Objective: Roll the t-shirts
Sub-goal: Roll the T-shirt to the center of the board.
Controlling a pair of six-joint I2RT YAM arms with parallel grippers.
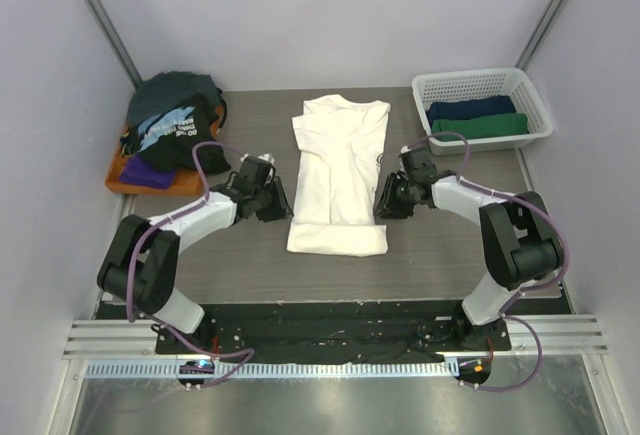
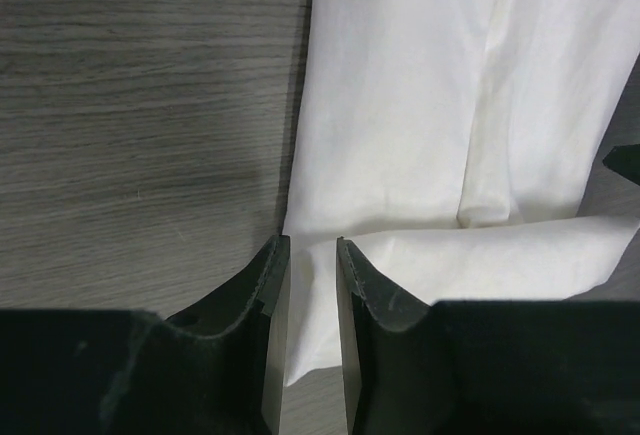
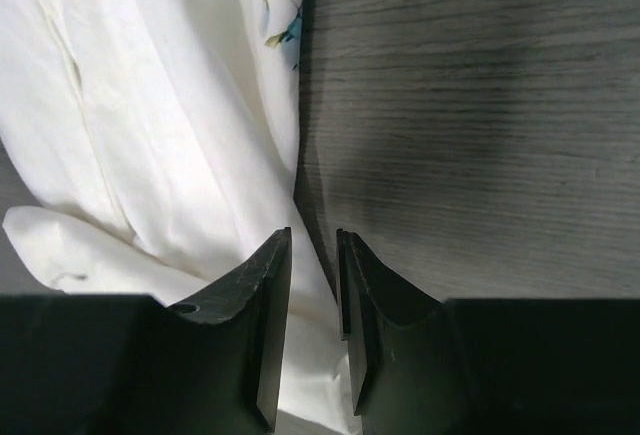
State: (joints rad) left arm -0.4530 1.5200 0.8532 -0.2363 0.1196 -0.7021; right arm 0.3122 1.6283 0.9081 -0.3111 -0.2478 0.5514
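A cream-white t-shirt lies folded lengthwise in the middle of the table, with its near hem turned up over itself. My left gripper is at the shirt's left edge. In the left wrist view its jaws stand part open above the corner of the turned-up cloth. My right gripper is at the right edge, and its jaws stand part open over the shirt in the same way. A pile of t-shirts, black with pale lettering, dark teal and purple, sits in an orange bin at the far left.
A white lattice basket at the far right holds a dark blue roll and a green roll. Grey walls close in the table on three sides. Bare wood table lies between the shirt and the arm bases.
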